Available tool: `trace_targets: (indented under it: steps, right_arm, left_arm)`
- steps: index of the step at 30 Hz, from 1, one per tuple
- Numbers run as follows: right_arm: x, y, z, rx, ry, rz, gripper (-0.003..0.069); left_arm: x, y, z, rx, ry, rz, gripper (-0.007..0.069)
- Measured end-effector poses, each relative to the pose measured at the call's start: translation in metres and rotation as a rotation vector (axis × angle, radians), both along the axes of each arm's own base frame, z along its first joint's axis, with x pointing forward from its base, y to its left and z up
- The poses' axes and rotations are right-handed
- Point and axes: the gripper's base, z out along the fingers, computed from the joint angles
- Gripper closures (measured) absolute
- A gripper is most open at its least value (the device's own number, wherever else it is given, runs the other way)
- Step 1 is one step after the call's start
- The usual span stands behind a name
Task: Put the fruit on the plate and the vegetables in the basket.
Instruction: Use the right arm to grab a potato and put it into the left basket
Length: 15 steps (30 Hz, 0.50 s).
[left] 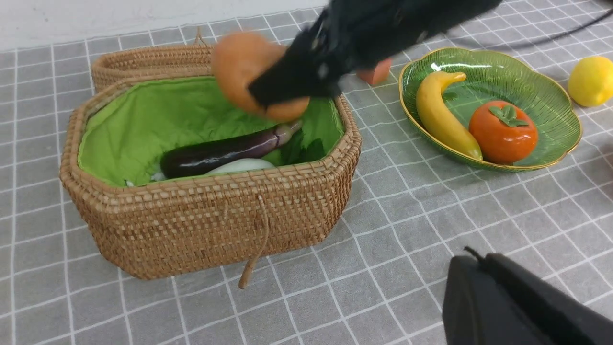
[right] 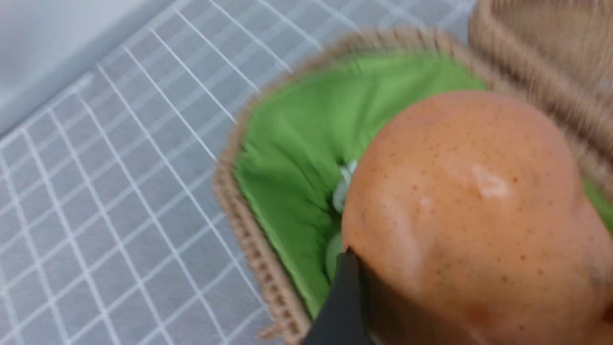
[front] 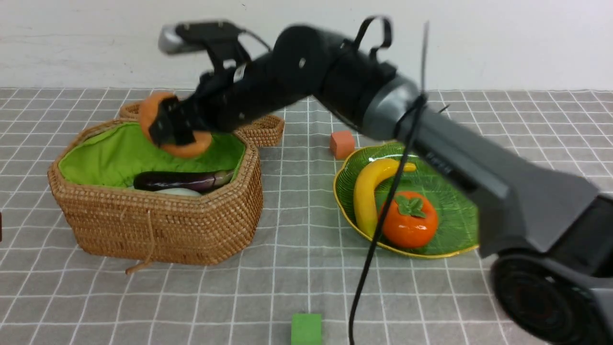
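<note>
We see the right gripper (front: 175, 127) with its jaws spread wide and clamped on the tan potato (front: 194, 147), which hangs just above the far side of the basket (front: 163, 230). Inside the basket, lower than the potato, lie the dark eggplant (front: 177, 181) and the white radish (front: 179, 192) touching it on the near side. To the right of the basket the plate (front: 455, 225) carries the banana (front: 366, 191) and the persimmon (front: 409, 223), the lemon (left: 591, 80) lies still farther from the basket, off the plate, and the left gripper (left: 507, 302) is closed
</note>
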Motion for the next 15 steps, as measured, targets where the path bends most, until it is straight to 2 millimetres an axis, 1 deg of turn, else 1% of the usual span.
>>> trace_targets:
  steps: [1,2,4,5,6,7,8,10,11,12,14,15]
  right_arm:
    - [-0.009,-0.007,0.027,0.021,-0.032,0.009,0.0038]
    - [-0.015,-0.011,0.042,0.033,-0.050,0.014,0.0038]
    - [-0.025,-0.018,0.064,0.034,-0.109,0.029,0.0038]
    - [-0.025,-0.019,0.068,0.035,-0.123,0.028,0.0038]
    - [-0.025,-0.020,0.074,0.020,-0.199,0.025,0.0038]
    - [-0.023,-0.020,0.073,0.006,-0.240,0.015,0.0038]
    - [-0.018,-0.018,0.065,0.000,-0.225,0.000,0.0038]
    - [-0.014,-0.015,0.039,-0.026,-0.046,-0.003,0.0038]
    - [-0.014,-0.015,0.038,-0.031,-0.032,0.000,0.0038]
    - [-0.014,-0.013,0.021,-0.100,0.012,0.030,0.0038]
    - [-0.007,-0.007,0.006,-0.167,-0.084,0.037,0.0038]
    - [-0.005,-0.004,0.003,-0.160,-0.095,0.022,0.0038]
  left_arm:
    - [0.000,0.000,0.000,0.003,-0.002,0.000,0.0634]
    - [0.000,0.000,0.000,0.005,-0.004,0.000,0.0634]
    - [0.000,0.000,0.000,0.006,-0.004,0.001,0.0634]
    - [0.000,0.000,0.000,0.006,-0.004,0.001,0.0634]
    - [0.000,0.000,0.000,0.006,-0.004,0.001,0.0634]
    - [0.000,0.000,0.000,0.007,-0.006,0.001,0.0634]
    - [0.000,0.000,0.000,0.008,-0.006,0.002,0.0634]
    - [0.000,0.000,0.000,0.007,-0.007,0.001,0.0634]
    - [0.000,0.000,0.000,0.007,-0.007,0.001,0.0634]
    - [0.000,0.000,0.000,0.007,-0.007,0.001,0.0634]
    - [0.000,0.000,0.000,0.007,-0.007,0.001,0.0634]
    - [0.000,0.000,0.000,0.006,-0.009,0.000,0.0634]
